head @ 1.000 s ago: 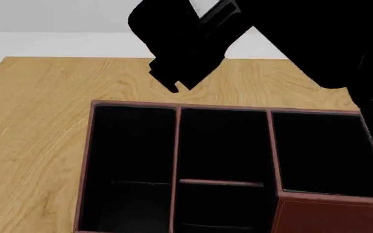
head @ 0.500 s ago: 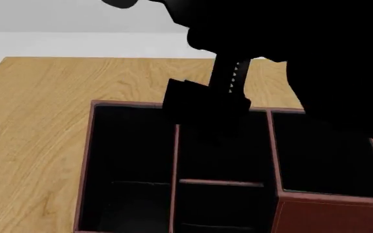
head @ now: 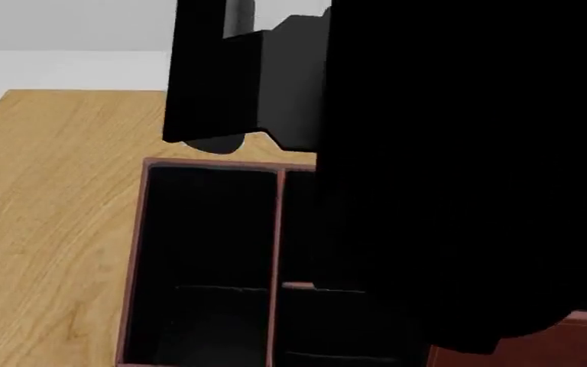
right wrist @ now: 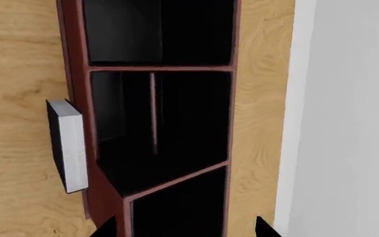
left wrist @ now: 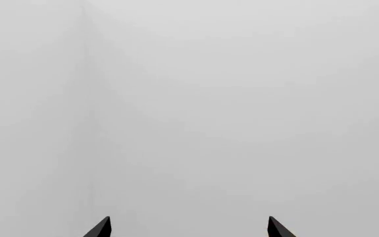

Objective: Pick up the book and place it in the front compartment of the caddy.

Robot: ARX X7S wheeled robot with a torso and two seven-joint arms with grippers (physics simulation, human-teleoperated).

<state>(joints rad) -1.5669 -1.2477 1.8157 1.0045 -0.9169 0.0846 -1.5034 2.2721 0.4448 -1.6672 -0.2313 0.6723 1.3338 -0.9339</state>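
The caddy is a red-brown box with black-lined cells, at the near middle of the head view. My right arm hangs over it and hides its middle and right cells. In the right wrist view the caddy lies below my right gripper, whose two tips stand wide apart with nothing between them. The book, black with a pale page edge, stands on the table against the caddy's outer wall; the head view hides it. My left gripper is open and faces blank grey.
The wooden table stretches to the left of and behind the caddy. Its edge runs close along the caddy's other long side, with pale floor beyond.
My right arm has swung nearer the camera over the caddy, from above its back edge. It now hides the middle and right cells. The caddy has not moved.
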